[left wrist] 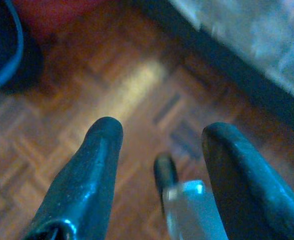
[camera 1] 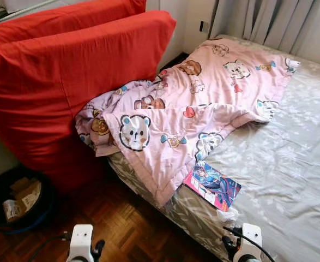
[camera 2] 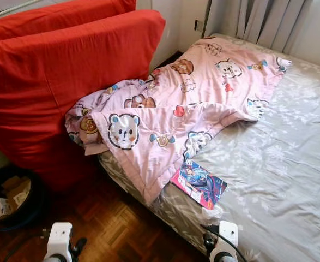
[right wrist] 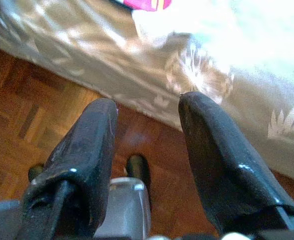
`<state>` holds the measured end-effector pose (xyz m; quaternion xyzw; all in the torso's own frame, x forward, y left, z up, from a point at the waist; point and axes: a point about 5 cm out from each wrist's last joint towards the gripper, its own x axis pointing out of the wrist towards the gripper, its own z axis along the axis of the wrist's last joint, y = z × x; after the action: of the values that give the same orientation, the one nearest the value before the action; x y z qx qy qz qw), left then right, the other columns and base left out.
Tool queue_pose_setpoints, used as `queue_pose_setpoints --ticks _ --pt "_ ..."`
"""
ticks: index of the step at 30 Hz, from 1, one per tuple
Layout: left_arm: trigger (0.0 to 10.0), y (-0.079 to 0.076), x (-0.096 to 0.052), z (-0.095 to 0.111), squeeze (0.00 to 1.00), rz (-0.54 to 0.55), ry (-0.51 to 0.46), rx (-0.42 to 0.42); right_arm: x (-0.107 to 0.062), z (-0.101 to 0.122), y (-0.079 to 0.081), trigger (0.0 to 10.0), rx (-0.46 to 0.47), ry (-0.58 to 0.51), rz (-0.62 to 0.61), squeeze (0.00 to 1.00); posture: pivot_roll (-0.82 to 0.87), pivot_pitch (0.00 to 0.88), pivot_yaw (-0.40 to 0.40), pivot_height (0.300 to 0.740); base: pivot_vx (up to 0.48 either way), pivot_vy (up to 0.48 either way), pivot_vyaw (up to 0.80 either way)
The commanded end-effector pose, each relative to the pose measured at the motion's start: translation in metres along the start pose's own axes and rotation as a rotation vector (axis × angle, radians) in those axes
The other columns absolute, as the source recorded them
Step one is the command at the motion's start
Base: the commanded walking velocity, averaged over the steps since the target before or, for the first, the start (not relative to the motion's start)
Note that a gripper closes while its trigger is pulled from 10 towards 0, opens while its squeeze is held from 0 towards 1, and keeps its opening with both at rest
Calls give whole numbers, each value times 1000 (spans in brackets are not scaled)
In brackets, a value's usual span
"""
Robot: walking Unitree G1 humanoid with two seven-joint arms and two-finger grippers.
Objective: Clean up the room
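A bed [camera 1: 290,180] with a grey leaf-patterned sheet occupies the right of the head views, its near-left corner facing the robot. A pink blanket [camera 1: 203,103] printed with cartoon bears lies crumpled across the bed's left side, running from the head end near the curtains [camera 1: 279,22] down to the left edge, where a fold hangs over the side. A colourful booklet [camera 1: 213,185] lies flat on the sheet near the bed's left edge, just beside the blanket's lower hem and partly tucked under it. A crumpled bit of clear plastic [camera 1: 228,214] sits on the sheet close to the near-left corner, just below the booklet. Two large red cushions [camera 1: 61,82] stand against the bed's left side, touching the blanket. On the parquet floor [camera 1: 121,224] in front of the cushions stands a dark round bin [camera 1: 18,199] holding cardboard scraps. The left gripper [left wrist: 159,145] hangs low over the parquet, fingers spread apart and holding nothing. The right gripper [right wrist: 147,112] hangs at the bed's near edge, over the floor beside the sheet, fingers likewise spread and empty.
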<state>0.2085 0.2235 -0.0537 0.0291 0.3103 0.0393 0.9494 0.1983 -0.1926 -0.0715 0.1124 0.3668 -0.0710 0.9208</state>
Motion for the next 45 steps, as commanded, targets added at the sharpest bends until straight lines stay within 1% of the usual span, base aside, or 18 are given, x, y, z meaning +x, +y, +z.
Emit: queue_pose_setpoints --ticks 1,3,4,5,6,7,8,12,19,20,22,25,26,30,34,38,42,45 --pt "10000 -1 2 10 0 8 -70 -19 2 11 0 10000 12 -62 11 0 -45 192 -25 740 0 0 0" --pt "10000 -5 5 35 0 -10 -212 -13 5 31 9 10000 0 -162 71 0 -45 198 -30 740 0 0 0" --pt "10000 -5 5 35 0 -10 -212 -13 5 31 9 10000 0 -162 71 0 -45 198 -30 740 0 0 0" --pt "10000 -8 5 54 0 -22 -319 -8 6 47 17 10000 -16 -242 119 0 -43 200 -31 740 0 0 0" --pt "10000 -10 5 62 0 -32 -363 0 7 55 20 10000 -15 -277 135 0 -42 202 -30 740 0 0 0" --pt "10000 -10 5 62 0 -32 -363 0 7 55 20 10000 -15 -277 135 0 -42 202 -30 740 0 0 0" --pt "10000 -11 4 72 0 -36 -418 8 7 65 24 10000 -12 -328 152 0 -44 199 -29 740 0 0 0" --pt "10000 -8 -4 86 0 -13 -523 -5 5 87 34 10000 -36 -440 199 0 -44 194 -30 740 0 0 0" --pt "10000 1 -19 95 0 15 -610 -12 -1 102 38 10000 -32 -551 223 0 -37 192 -33 740 0 0 0" --pt "10000 0 -23 100 0 9 -635 -7 -4 106 38 10000 -27 -588 212 0 -35 188 -29 740 0 0 0" --pt "10000 -1 -27 105 0 2 -659 7 -8 109 38 10000 -26 -623 200 0 -39 178 -24 740 0 0 0" --pt "10000 0 -29 107 0 2 -663 4 -9 108 38 10000 -30 -629 199 0 -43 174 -22 740 0 0 0" --pt "10000 5 -31 109 0 20 -669 -3 -11 106 38 10000 -38 -637 195 0 -51 167 -19 740 0 0 0" --pt "10000 9 -33 111 0 31 -673 -4 -13 104 36 10000 -40 -637 188 0 -51 160 -19 740 0 0 0" --pt "10000 8 -32 110 0 18 -656 10 -11 102 32 10000 -77 -609 164 0 -60 152 -16 740 0 0 0" --pt "10000 5 -32 116 0 12 -653 4 -11 106 29 10000 -83 -603 138 0 -51 144 -17 715 0 0 0" --pt "10000 1 -32 124 0 0 -671 -3 -11 106 34 10000 -86 -605 144 0 -51 141 -13 690 0 0 0" --pt "10000 -1 -31 126 0 -10 -671 -4 -12 107 37 10000 -92 -625 147 0 -49 148 -11 690 0 0 0"
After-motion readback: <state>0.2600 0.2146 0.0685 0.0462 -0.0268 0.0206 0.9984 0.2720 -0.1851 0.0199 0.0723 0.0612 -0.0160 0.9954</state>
